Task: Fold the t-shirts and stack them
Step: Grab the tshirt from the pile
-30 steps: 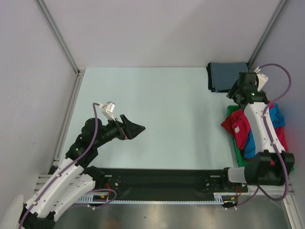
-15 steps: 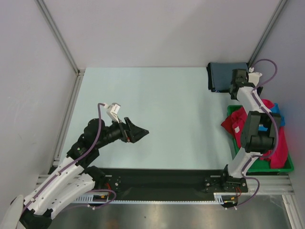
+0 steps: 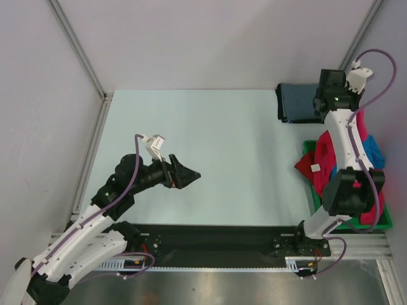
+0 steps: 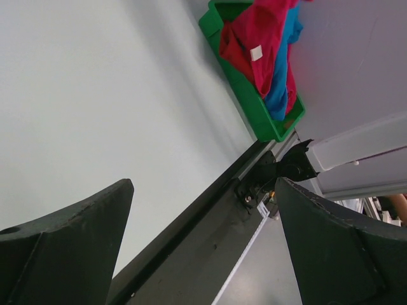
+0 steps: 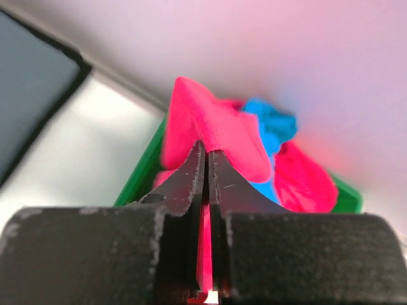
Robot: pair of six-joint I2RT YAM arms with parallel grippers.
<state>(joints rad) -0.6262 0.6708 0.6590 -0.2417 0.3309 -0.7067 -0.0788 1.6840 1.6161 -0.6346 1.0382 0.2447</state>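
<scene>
My right gripper [image 3: 329, 107] is raised over the back right of the table, shut on a fold of the bright pink-red t-shirt [image 3: 325, 149]. That shirt hangs from the gripper down into the green tray [image 3: 308, 147]. In the right wrist view the closed gripper [image 5: 206, 154] pinches pink-red cloth [image 5: 219, 127], with the bright blue t-shirt [image 5: 275, 127] behind it. A folded grey-blue t-shirt [image 3: 296, 101] lies flat at the back right. My left gripper [image 3: 189, 175] hovers open and holds nothing over the left middle of the table. Its wrist view shows the gripper [image 4: 203, 185] and a darker red t-shirt [image 4: 233, 52] in the tray.
The green tray [image 4: 245, 86] stands along the table's right edge, by the right arm's base. A black strip [image 3: 216, 238] runs along the near edge between the arm bases. Aluminium frame posts [image 3: 76, 47] and white walls close in the back and sides.
My right gripper has shut on the pink-red t-shirt and risen toward the back, pulling the cloth up out of the tray. My left gripper has drifted slightly to the right, still open.
</scene>
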